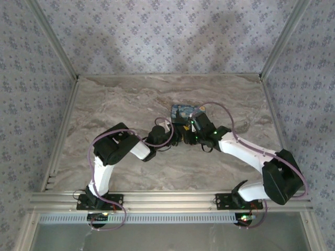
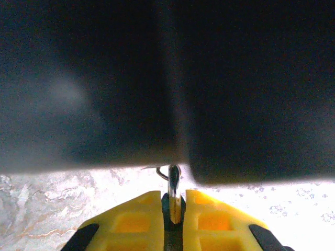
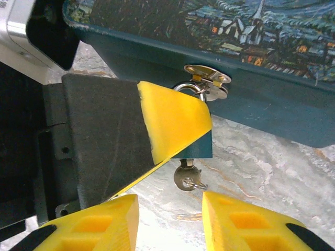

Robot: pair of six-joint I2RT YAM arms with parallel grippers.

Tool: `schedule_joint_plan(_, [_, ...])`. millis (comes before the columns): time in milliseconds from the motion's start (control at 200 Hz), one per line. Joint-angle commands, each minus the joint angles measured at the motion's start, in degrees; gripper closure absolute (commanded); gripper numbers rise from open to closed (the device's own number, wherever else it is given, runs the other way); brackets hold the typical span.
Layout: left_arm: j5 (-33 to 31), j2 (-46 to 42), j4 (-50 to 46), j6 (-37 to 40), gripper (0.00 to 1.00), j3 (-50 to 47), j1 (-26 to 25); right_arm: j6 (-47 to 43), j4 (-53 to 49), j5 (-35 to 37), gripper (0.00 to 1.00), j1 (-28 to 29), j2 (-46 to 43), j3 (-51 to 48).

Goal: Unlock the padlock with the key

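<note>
top view looks down on the whole table [image 1: 120,94]; both wrist views sit low, close over it.

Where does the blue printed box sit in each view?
Top external: box near the middle of the marble table.
Right wrist: box across the top, hasp facing the camera.
Left wrist: the dark blur above might be it; cannot tell.
Shared landmark: the marble table.
</note>
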Motion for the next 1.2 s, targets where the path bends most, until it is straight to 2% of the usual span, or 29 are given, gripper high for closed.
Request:
schedule_joint_plan(0, [1.12,-3.65,3.34,0.28,1.0,0.42,0.09,-3.78,-3.53,4.77,0.61,1.15,1.91,2.43])
schedule_joint_plan(115, [1.17,-3.79,3.33,0.24,1.0,0.36,0.19,-5.24,-4.81,8.32,0.59,2.61,3.52,3.98])
schedule_joint_plan(370, [1.16,-4.04,3.85,-0.04,1.0,0.28,0.27,-6.84,-4.09,8.9,0.61,3.52,5.78,4.73])
schedule_joint_plan(829, [1.5,-5.71,3.69,0.01,1.0,-0.17,1.43,-6.5,-2.95,12.36,0.61,6.99,-0.28,0.7])
schedule_joint_plan(1194, [2.01,-6.27,3.24,-0.08,1.0,-0.17,1.58,-8.29,-2.84,14.74,0.55,6.94,1.59,2.68])
